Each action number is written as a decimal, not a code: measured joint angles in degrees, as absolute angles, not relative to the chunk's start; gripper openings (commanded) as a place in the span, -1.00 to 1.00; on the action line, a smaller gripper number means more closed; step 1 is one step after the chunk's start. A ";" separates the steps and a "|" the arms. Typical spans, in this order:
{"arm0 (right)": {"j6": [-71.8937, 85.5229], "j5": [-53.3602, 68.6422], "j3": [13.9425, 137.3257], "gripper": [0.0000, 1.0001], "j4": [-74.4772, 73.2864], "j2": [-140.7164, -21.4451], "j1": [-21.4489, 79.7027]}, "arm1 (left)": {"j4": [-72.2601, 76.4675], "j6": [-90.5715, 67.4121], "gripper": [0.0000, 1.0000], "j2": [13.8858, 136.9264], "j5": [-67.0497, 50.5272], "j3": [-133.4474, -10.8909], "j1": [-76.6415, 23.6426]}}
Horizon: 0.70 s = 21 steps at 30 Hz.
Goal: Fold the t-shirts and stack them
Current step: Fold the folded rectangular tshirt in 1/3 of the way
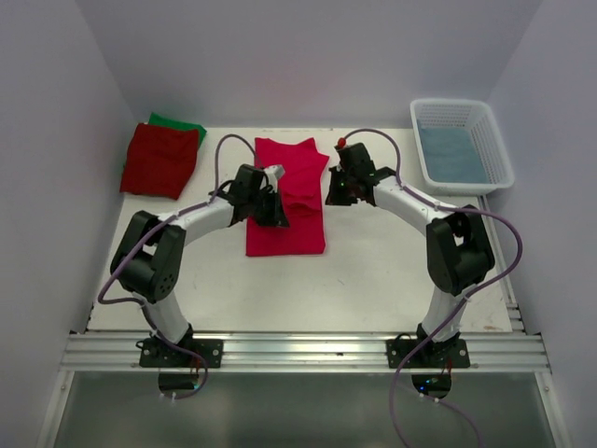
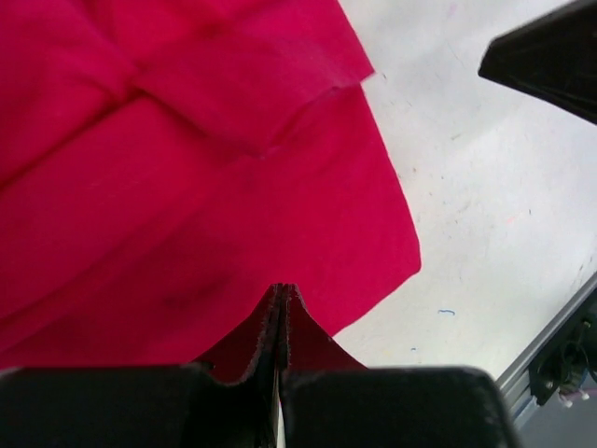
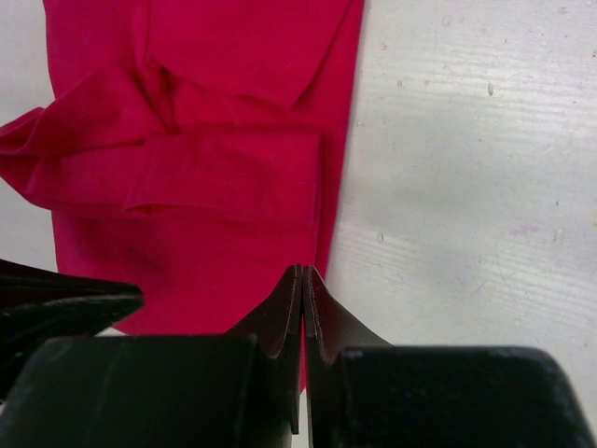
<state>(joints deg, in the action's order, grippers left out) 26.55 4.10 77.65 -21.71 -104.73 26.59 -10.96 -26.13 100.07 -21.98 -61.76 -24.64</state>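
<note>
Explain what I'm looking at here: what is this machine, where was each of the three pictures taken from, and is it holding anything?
The machine is a pair of robot arms, a left arm and a right arm, bolted at the near edge of a white table. The wide picture looks down from above and behind them. The other two come from a camera on each wrist.

A partly folded crimson-pink t-shirt lies in the middle. At the far left a darker red t-shirt partly covers a green t-shirt. At the far right, a white basket holds a blue cloth.

The left tool is shut on the pink shirt's left edge and the right tool on its right edge.
</note>
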 measured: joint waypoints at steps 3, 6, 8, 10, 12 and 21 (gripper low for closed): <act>26.57 4.34 77.62 -1.00 -21.69 -104.73 26.59 | -11.35 -26.09 -1.00 101.71 -22.28 -62.67 -26.41; 26.61 4.56 77.36 -1.00 -21.54 -104.73 26.59 | -12.01 -25.89 -1.00 104.09 -21.12 -64.45 -26.35; 26.79 4.78 77.03 -1.00 -21.37 -104.73 26.59 | -12.29 -25.82 -1.00 106.30 -19.90 -66.30 -26.04; 27.00 5.39 76.27 -1.00 -20.97 -104.73 26.59 | -12.93 -25.74 -1.00 108.95 -18.24 -68.79 -25.71; 27.05 5.63 75.37 -1.00 -20.64 -104.73 26.59 | -13.30 -25.67 -1.00 111.15 -16.60 -70.91 -25.21; 27.05 5.72 71.48 -1.00 -20.01 -104.73 26.59 | -15.59 -24.71 -1.00 119.17 -12.56 -83.57 -22.52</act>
